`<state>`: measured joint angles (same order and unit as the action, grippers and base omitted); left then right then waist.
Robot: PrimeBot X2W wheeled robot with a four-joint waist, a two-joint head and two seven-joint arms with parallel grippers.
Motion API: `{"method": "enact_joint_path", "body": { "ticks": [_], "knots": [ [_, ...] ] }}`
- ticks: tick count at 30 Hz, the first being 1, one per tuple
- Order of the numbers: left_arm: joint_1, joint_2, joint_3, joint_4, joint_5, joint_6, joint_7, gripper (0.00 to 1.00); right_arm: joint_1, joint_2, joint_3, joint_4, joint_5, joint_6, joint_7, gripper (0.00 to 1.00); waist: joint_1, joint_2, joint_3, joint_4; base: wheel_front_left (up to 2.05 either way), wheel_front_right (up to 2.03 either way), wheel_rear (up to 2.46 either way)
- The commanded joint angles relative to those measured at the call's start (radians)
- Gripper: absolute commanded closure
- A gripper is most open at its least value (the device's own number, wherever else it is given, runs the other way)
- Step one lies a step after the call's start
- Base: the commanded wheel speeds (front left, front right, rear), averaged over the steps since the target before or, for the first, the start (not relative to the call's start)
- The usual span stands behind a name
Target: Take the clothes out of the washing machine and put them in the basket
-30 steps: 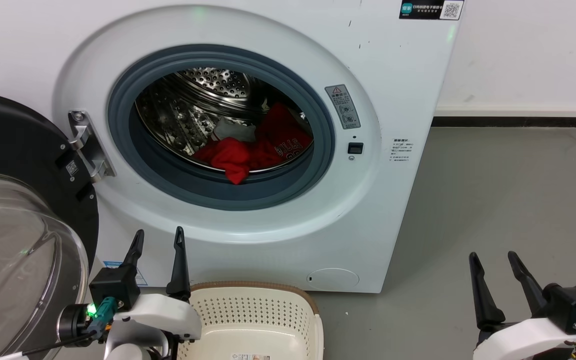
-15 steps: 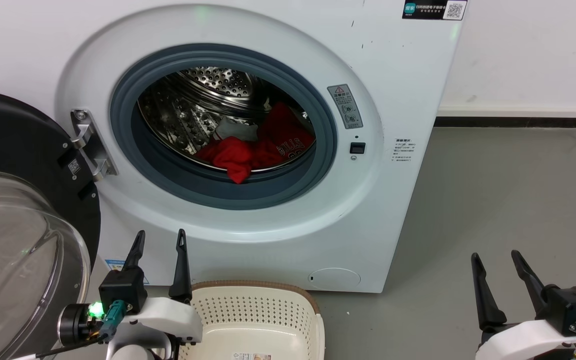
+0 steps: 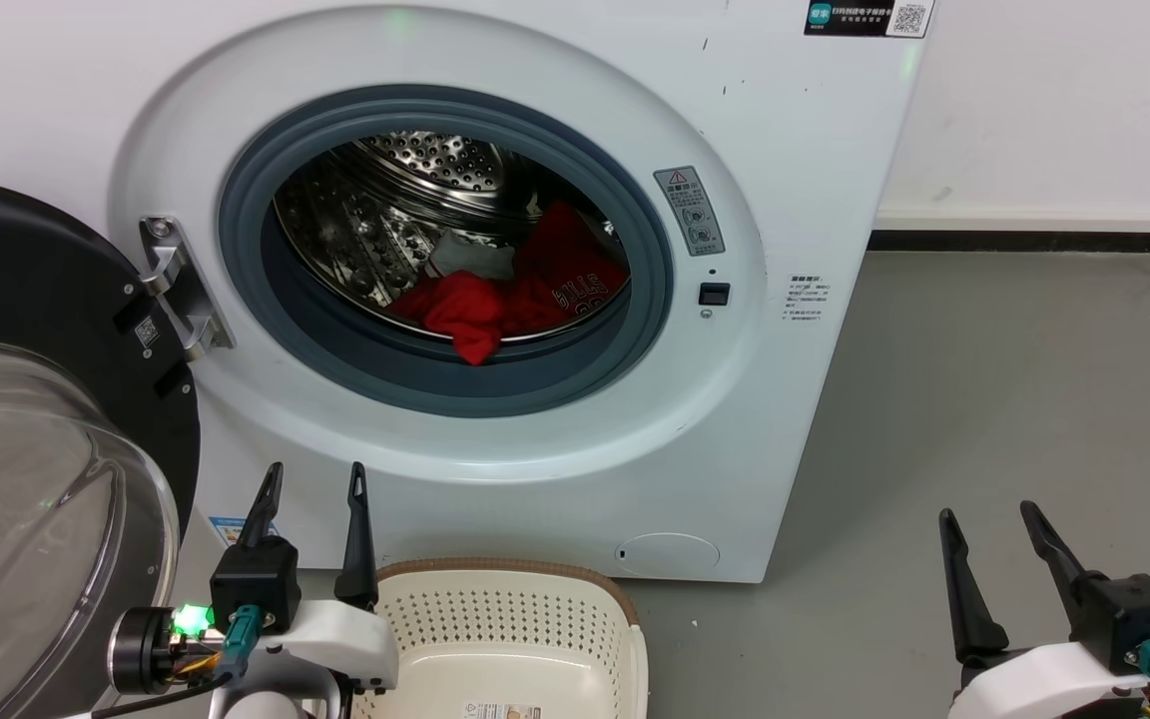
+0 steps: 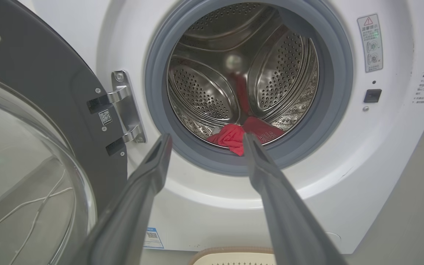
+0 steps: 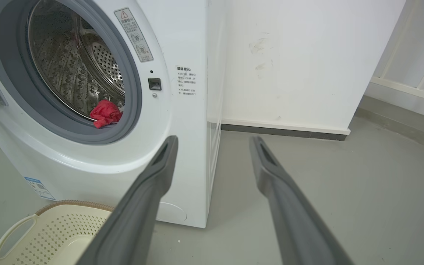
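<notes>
Left gripper (image 3: 316, 469) and right gripper (image 3: 987, 511) gape empty; one basket (image 3: 505, 567), one washing machine (image 3: 785, 150) holding one heap of clothes (image 3: 495, 305).

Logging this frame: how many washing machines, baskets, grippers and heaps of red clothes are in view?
washing machine: 1
basket: 1
grippers: 2, the left gripper and the right gripper, both open
heap of red clothes in the drum: 1; separate garments cannot be counted
Total: 5

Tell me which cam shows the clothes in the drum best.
Head view: clothes spread in the drum, jersey lettering visible. Left wrist view shows them smaller; right wrist view, one red fold at the ring.
</notes>
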<state>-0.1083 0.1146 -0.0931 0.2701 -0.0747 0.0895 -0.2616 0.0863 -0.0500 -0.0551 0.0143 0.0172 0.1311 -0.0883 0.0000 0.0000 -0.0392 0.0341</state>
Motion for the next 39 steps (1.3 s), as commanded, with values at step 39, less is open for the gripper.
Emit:
{"method": "enact_joint_path", "body": {
  "ticks": [39],
  "knots": [
    [-0.375,0.069,0.067,0.282,-0.048,-0.053,0.012,0.00,-0.125,0.000,0.086,-0.059,-0.014,-0.001,-0.007,0.00,0.0000,0.0000,0.259,-0.193,0.00,0.00,0.00]
  ]
}}
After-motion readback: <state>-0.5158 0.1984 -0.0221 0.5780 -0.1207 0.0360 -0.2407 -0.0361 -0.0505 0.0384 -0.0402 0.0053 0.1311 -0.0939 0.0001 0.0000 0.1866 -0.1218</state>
